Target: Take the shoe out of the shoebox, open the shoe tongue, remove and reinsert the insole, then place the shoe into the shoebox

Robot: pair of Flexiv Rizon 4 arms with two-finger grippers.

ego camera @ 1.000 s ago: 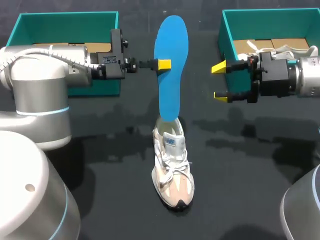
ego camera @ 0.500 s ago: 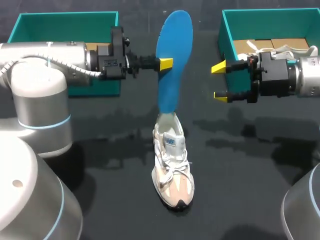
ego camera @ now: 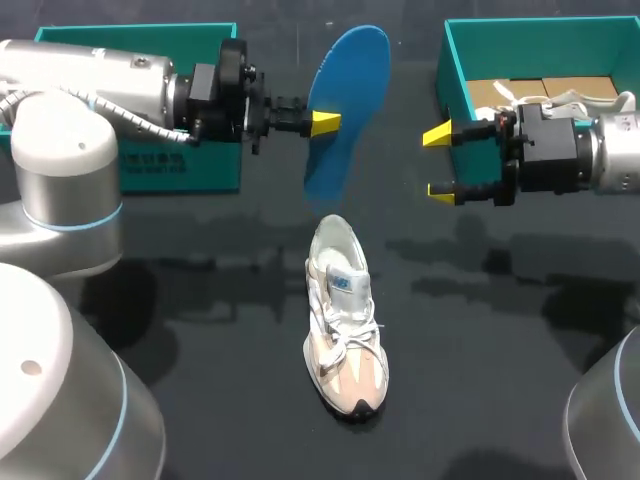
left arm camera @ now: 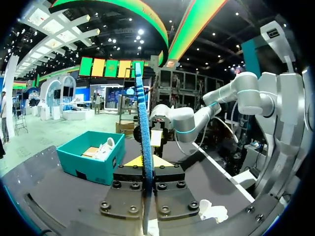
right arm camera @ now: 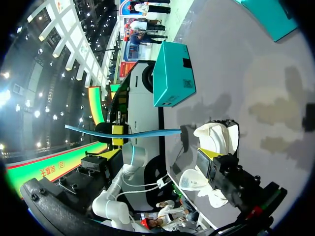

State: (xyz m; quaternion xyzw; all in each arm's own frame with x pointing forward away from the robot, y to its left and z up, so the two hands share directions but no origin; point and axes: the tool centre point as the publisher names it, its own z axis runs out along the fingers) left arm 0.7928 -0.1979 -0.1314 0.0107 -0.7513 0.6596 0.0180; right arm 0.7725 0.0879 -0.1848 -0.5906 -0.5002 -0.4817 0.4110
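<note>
Shoe [ego camera: 345, 330] on black table [ego camera: 480, 380]; L jaws pinch insole [ego camera: 355, 85], R jaws gaping

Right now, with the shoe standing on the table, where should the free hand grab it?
Probably by the heel rim, from above: the shoe stands upright on its sole, opening facing up, so one finger could slip inside.

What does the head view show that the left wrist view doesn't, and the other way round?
Only the head view: the left shoebox and the broad face of the blue insole, held clear of the shoe. Only the left wrist view: the insole edge-on, a thin strip pinched in the left gripper. Both: the right shoebox holding a second shoe, and the right arm.
</note>
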